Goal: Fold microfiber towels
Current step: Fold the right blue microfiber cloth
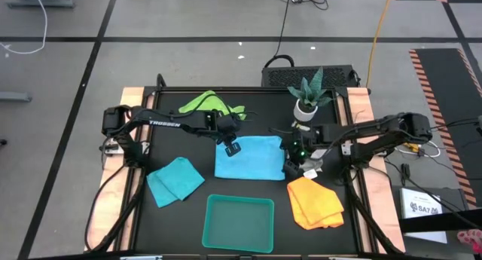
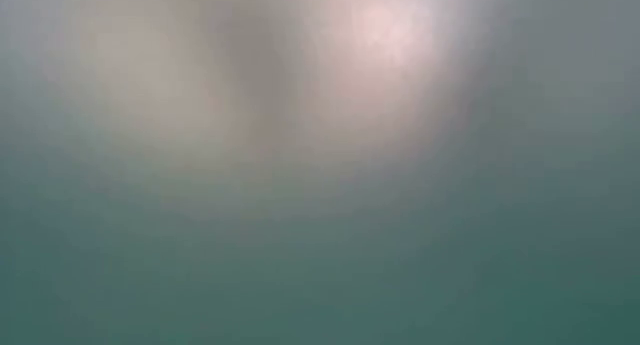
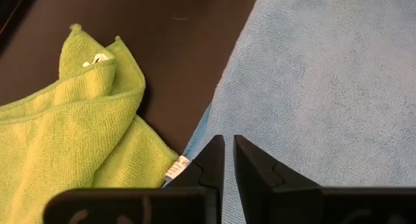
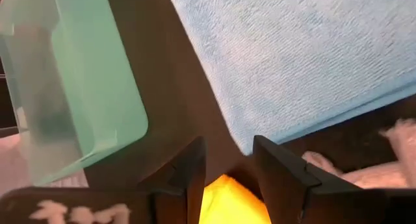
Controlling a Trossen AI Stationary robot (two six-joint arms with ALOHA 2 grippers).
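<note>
Blue towel (image 1: 252, 158) lies spread flat mid-table, the one being folded. Left gripper (image 1: 232, 148) sits at its far-left corner; in the left wrist view the fingers (image 3: 211, 160) are nearly closed, a thin gap between them, tips right at the towel's edge by its label. Not a pinch on the corner, though: the towel lies flat beneath the fingers. Right gripper (image 1: 292, 168) is at the towel's near-right corner; right wrist view shows the fingers (image 4: 192, 162) parted and empty, the corner lying just ahead of the gap.

Other towels: lime green one (image 1: 211, 104) bunched far-left, a second turquoise one (image 1: 175, 180) loosely folded near-left, yellow-orange one (image 1: 315, 202) crumpled near-right, a bit of pale cloth (image 4: 364, 165) beside the right gripper. Teal tray (image 1: 239, 223) near centre, empty. Potted plant (image 1: 309, 96) at the far side. Low view is a blur, no use.

Doing it well, my read: both grippers should take their corners, single layer only. Lift both corners together, low and level, carry across to the opposite edge, keep the cloth taut so edges line up.
</note>
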